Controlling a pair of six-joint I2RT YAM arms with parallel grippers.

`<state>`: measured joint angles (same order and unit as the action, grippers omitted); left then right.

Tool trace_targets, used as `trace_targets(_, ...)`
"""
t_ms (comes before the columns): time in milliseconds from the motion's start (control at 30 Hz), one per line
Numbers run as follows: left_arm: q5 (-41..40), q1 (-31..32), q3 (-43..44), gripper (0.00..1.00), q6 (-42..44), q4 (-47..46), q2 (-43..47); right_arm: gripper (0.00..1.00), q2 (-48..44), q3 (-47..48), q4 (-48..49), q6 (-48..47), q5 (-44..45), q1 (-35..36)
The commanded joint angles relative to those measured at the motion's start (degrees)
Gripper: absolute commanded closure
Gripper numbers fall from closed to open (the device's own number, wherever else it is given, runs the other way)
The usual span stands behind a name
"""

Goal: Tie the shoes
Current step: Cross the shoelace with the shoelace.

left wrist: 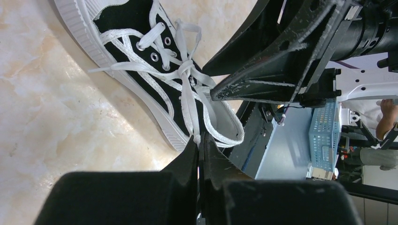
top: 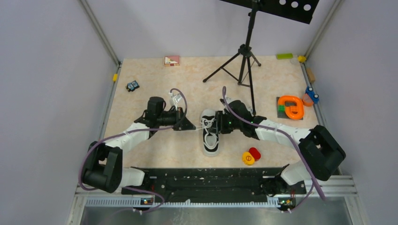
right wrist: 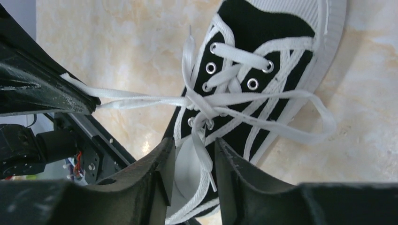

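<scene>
Gripping hard on the left side: the left tool (top: 191,125) (left wrist: 199,143) is clenched on a doubled loop of the white laces (left wrist: 187,108) (right wrist: 141,99). In the right wrist view that loop runs taut from its tip straight to the crossing (right wrist: 195,101) over the eyelets.

The sneaker (top: 211,136) (left wrist: 126,18) (right wrist: 263,33) sits upright on its sole in the middle of the bench (top: 155,150), right between the two tools. Its white toe cap points away from the arm bases. It's black canvas with a ribbed white sole rim.

Over to the right tool (top: 217,125) (right wrist: 193,143), which hovers over the lacing near the middle of the sneaker. Its fingers (right wrist: 159,164) stand apart, with a clear gap between them. A flat strand of the laces hangs down through that gap, apparently lying loose rather than pinched. A long loop of lace spills off the far flank of the sneaker onto the bench.

From above, both arms reach in low from either side, their tips nearly meeting over the laces. A black tripod (top: 244,61) stands farther back. An orange ring toy (top: 291,107) lies off to the right, and a red and a yellow disc (top: 251,156) sit near the sneaker's heel on the right.
</scene>
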<state>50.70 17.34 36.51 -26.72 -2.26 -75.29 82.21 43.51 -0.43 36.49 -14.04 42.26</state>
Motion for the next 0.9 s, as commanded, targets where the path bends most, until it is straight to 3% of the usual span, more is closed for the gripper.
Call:
trace_targets(0, 1.18, 0.15, -0.23, 1.00, -0.09, -2.42, 0.68, 0.67, 1.54, 3.50, 2.29, -1.50, 0.95, 0.54)
trace_targets(267, 1.20, 0.15, -0.01, 1.00, -0.23, -2.46, 0.93, 0.74, 1.23, 2.33, 1.02, -1.72, 1.83, 0.54)
trace_targets(400, 1.18, 0.15, 0.33, 1.00, -0.44, -2.68, 0.20, 0.98, 0.18, 1.88, 0.53, -1.93, 2.43, 0.54)
trace_targets(433, 1.15, 0.15, 0.45, 1.00, -0.44, -2.66, 0.04, 1.00, -0.38, 2.11, -0.23, -2.16, 2.77, 0.54)
trace_targets(867, 1.00, 0.15, 1.83, 1.00, -1.58, -4.48, -2.38, 1.00, -6.79, 2.83, -11.27, -4.60, -0.28, 0.54)
